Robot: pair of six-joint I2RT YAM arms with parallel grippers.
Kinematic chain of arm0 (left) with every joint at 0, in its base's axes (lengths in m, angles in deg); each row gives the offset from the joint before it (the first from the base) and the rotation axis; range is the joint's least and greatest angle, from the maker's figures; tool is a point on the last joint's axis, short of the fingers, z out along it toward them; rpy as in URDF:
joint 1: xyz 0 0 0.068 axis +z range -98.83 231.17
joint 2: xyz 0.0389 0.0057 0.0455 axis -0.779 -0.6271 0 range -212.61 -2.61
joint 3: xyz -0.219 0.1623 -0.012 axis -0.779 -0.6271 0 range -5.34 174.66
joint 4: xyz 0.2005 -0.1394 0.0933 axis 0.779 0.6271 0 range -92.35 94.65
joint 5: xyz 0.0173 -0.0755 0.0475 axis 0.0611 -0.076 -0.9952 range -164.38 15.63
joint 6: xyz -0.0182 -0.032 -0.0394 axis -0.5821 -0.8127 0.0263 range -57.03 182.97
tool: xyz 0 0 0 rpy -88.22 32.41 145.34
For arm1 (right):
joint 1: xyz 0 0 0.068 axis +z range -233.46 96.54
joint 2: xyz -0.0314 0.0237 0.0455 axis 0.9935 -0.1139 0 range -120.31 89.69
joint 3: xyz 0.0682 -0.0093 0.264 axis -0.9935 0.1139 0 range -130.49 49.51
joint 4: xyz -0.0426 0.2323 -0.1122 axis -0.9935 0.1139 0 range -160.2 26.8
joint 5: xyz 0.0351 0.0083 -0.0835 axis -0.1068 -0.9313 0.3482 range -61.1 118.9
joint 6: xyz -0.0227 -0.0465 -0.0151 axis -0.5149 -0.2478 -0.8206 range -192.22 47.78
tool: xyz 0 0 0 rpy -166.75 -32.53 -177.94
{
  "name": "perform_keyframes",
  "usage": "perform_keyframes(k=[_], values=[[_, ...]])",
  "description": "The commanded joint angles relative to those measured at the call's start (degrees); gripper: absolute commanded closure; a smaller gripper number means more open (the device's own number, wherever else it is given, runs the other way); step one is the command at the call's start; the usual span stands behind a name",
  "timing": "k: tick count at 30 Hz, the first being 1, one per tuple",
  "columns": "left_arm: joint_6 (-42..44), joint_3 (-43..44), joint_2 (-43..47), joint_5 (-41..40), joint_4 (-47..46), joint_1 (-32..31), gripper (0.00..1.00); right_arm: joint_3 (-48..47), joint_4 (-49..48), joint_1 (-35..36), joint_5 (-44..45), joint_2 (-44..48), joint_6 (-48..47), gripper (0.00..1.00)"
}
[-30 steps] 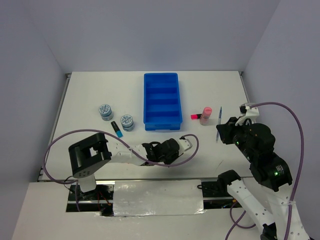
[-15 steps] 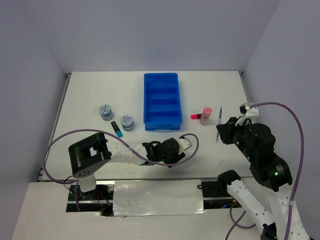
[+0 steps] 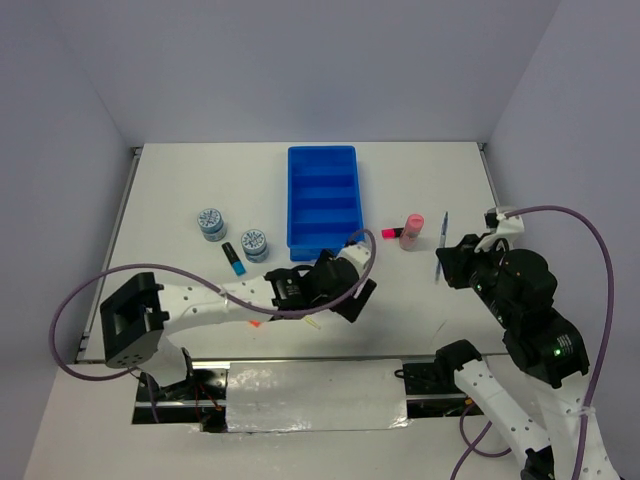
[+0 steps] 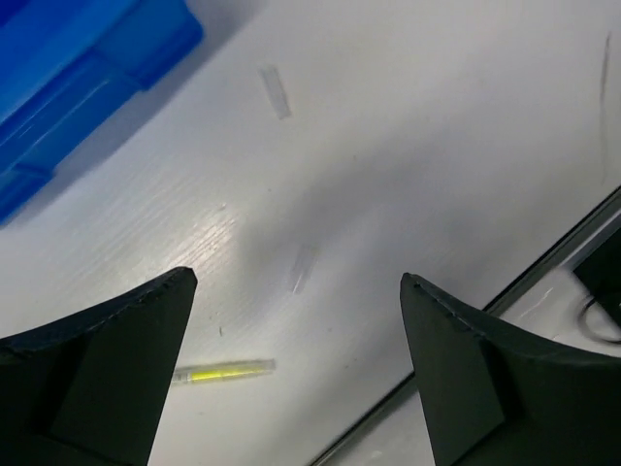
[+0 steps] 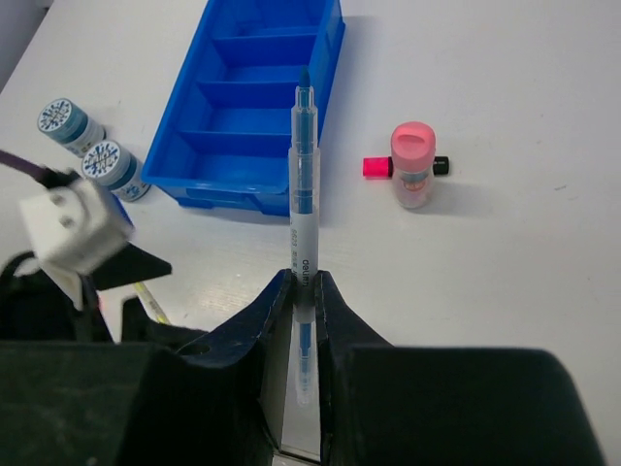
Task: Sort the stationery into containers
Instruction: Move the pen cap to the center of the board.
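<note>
The blue tray (image 3: 323, 200) lies at the table's middle, its four compartments bare in the right wrist view (image 5: 254, 97). My left gripper (image 3: 345, 295) hovers just in front of it, wide open (image 4: 296, 282) with nothing between the fingers. A thin yellow stick (image 4: 225, 370) lies on the table below it. My right gripper (image 5: 303, 282) is shut on a blue pen (image 5: 304, 194), which it holds up to the right of the tray (image 3: 441, 233). Two patterned tubs (image 3: 211, 222) (image 3: 255, 243) and a black marker with a blue end (image 3: 233, 258) lie left of the tray.
A pink cylinder (image 3: 411, 230) stands beside a pink-ended marker (image 3: 392, 233) right of the tray. A small orange piece (image 3: 253, 322) lies by the left arm, near the table's front edge (image 4: 543, 277). White walls close in the left, back and right sides.
My left gripper has opened wide and its arm has swung up towards the tray's near end, so the thin stick and the orange piece now show. The right gripper has barely shifted with its pen.
</note>
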Motion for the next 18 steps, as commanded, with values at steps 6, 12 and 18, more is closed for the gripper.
perform_keyframes(k=[6,12,18], values=[[-47.95,16.55,-2.38,-16.30,38.93,-0.01,0.01,-2.72,-1.42,0.22,3.08,0.15,0.89,1.00],[-77.16,23.40,-5.54,-12.53,49.17,-3.17,0.01,-1.94,-2.13,0.23,3.97,-0.20,1.42,1.00],[-83.72,23.58,-8.60,-8.74,42.22,-3.27,0.02,-0.71,-3.00,0.14,1.42,-0.03,1.59,1.00]])
